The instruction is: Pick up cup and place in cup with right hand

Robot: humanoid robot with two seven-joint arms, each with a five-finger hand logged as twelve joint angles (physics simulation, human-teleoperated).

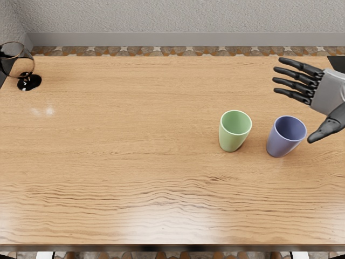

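Two upright cups stand apart toward the right of the desk: the blue cup, slightly nearer, and the green cup to its left. Beyond them, the right hand has its fingers extended and slightly spread, thumb well away, gripping nothing. This looks like the approach; next, it likely needs to bring that opening around the blue cup, then close, lift and nest it in the green.

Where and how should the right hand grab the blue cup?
Probably grip the blue cup around its outer wall below the rim, from the right: it stands upright and tapers downward, the open right hand is on that side, the green cup close on the left.
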